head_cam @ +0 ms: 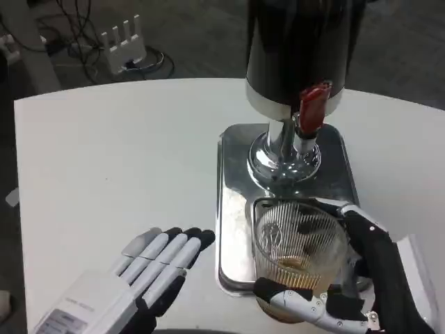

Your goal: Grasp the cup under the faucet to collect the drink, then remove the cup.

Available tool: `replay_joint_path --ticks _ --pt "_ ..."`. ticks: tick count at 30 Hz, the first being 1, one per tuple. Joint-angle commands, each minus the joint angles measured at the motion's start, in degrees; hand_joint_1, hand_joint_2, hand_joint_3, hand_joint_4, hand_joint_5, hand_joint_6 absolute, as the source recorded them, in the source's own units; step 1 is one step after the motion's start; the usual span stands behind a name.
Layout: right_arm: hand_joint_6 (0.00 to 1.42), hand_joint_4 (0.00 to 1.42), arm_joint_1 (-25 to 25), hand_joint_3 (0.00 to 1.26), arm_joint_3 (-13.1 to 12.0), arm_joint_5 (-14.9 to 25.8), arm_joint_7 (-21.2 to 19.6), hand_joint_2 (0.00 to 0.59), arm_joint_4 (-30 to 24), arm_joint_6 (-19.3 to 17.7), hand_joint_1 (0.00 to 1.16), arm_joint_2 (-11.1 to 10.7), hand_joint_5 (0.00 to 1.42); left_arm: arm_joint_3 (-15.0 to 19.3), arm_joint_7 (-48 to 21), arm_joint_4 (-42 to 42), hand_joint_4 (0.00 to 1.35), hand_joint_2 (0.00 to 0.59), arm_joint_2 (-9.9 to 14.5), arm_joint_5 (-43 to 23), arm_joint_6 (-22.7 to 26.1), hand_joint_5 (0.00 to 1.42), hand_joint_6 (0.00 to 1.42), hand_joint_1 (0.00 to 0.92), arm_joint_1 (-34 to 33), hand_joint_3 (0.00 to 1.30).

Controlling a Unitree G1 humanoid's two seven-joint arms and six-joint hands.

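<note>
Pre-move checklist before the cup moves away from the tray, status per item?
1. Right hand holds the cup: ok, fingers wrap its base and right side.
2. Cup upright: ok.
3. Drink collected: ok, amber liquid at the bottom; the level is low.
4. Faucet stopped: cannot tell, no stream seen, red handle position unclear.
5. Cup is held above the metal tray near its front edge, below the faucet: ok.
6. Left hand out of the way: ok, raised above the table, left of the tray.

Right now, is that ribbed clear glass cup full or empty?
Nearly empty: the ribbed clear glass cup shows only a shallow amber layer at its bottom.
</note>
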Motion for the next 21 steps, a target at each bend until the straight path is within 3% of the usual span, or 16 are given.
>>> replay_joint_path --ticks 1,21 --pt "1.40 0.97 0.85 0.84 0.00 -0.69 0.77 0.094 -3.91 -2.35 0.92 -0.47 1.17 0.11 -1.28 -1.32 0.00 0.063 1.02 1.63 0.89 0.00 0.00 0.000 1.84 0.00" --pt "1.40 0.97 1.64 0.85 -2.46 0.04 4.85 0.086 -6.77 -1.80 0.92 -1.77 1.17 -2.46 -4.25 -8.65 0.00 0.093 0.69 8.34 7.82 0.00 0.00 0.000 2.93 0.00"
